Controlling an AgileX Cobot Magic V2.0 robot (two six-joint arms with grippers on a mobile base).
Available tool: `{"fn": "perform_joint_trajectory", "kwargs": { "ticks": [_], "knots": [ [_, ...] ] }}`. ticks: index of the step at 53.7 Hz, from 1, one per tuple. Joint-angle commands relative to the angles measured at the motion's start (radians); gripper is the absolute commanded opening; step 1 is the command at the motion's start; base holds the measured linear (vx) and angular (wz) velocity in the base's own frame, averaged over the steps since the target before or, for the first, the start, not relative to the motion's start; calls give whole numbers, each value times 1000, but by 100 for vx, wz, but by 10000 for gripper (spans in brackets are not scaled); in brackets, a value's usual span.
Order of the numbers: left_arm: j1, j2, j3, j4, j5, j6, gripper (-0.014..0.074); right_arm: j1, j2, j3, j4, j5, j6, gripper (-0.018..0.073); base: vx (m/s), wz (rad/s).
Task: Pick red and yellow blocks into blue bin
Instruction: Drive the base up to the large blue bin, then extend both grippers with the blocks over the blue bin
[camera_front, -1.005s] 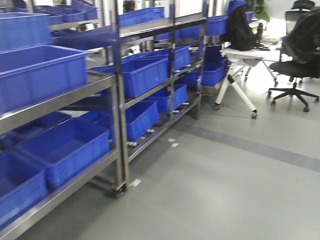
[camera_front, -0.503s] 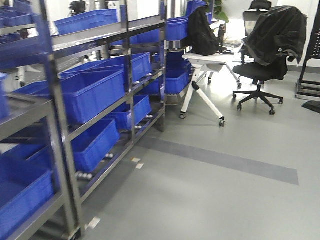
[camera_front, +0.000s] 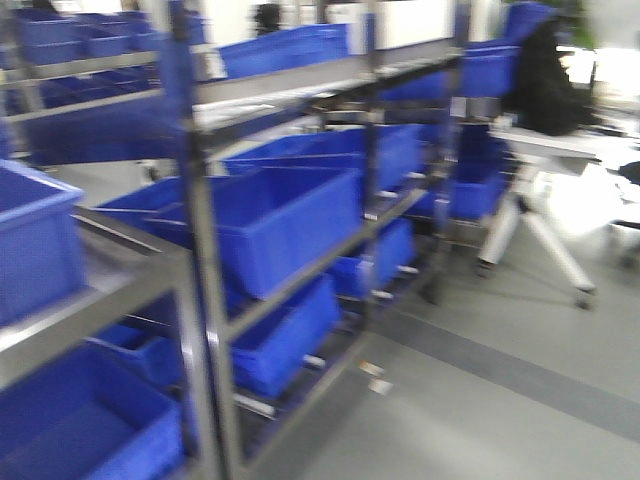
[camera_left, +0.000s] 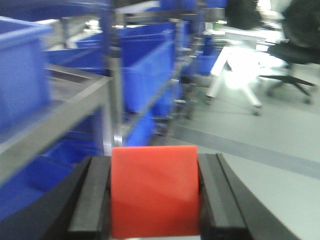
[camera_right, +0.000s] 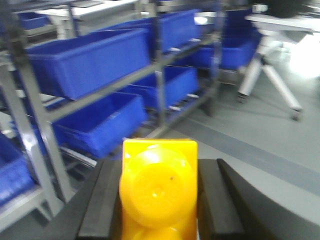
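In the left wrist view the red block (camera_left: 154, 190), a plain cube, fills the gap between the black fingers (camera_left: 92, 200) of my left gripper (camera_left: 154, 202), which is shut on it. In the right wrist view my right gripper (camera_right: 159, 202) is shut on the yellow block (camera_right: 159, 187), whose round stud faces the camera. Several blue bins (camera_front: 290, 225) stand on steel shelves ahead and to the left; I cannot tell which one is the task's bin. Neither gripper shows in the front view.
A steel rack post (camera_front: 200, 300) stands close at the left. A white folding table on casters (camera_front: 545, 235) with a black bag (camera_front: 540, 90) is at the right. An office chair (camera_left: 295, 50) is beyond it. Grey floor with a darker stripe (camera_front: 520, 375) lies to the right.
The front view has swung back toward the shelves, which now fill more of the frame and look blurred; the chair has left that view.
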Motion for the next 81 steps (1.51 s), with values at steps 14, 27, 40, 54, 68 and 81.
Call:
{"fn": "perform_joint_trajectory", "kwargs": {
  "ticks": [14, 27, 40, 54, 68, 81],
  "knots": [
    [-2, 3, -30, -13, -77, -3, 1, -3, 4, -30, -37, -43, -3, -10, 49, 62],
    [-2, 3, -30, -13, -77, -3, 1, -3, 4, -30, -37, -43, -3, -10, 38, 57],
    [-2, 3, -30, -13, -77, -3, 1, -3, 4, -30, -37, -43, -3, -10, 28, 84],
    [-2, 1, -30, -13, -77, -3, 1, -3, 4, -30, -37, -43, -3, -10, 19, 85],
    [-1, 1, -30, -13, -77, -3, 1, -3, 4, -30, -37, -43, -3, -10, 10, 47],
    [-1, 1, -30, -13, -77, -3, 1, -3, 4, -30, -37, -43, -3, -10, 2, 7]
  ]
}}
